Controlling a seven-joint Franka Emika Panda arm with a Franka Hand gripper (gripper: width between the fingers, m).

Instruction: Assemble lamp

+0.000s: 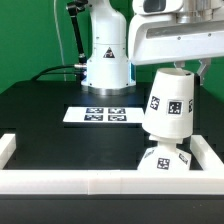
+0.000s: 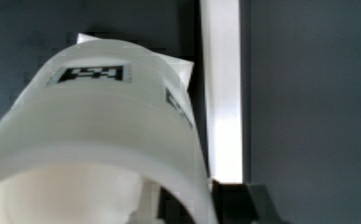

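Note:
My gripper (image 1: pixel 181 68) is shut on the top rim of the white cone-shaped shade (image 1: pixel 170 103) and holds it upright, slightly tilted, just above the square base (image 1: pixel 163 161). The base stands at the exterior view's right, close to the white wall. The shade's lower edge sits at about the top of the base's neck; I cannot tell whether they touch. The square base shows below the shade, behind the front wall. In the wrist view the shade (image 2: pixel 97 130) fills most of the picture, and its rim runs between the dark fingers of my gripper (image 2: pixel 198 205).
The marker board (image 1: pixel 100 115) lies flat on the black table at mid-left. A low white wall (image 1: pixel 100 182) runs along the front and up the right side (image 2: pixel 221 90). The robot's white base (image 1: pixel 105 60) stands at the back.

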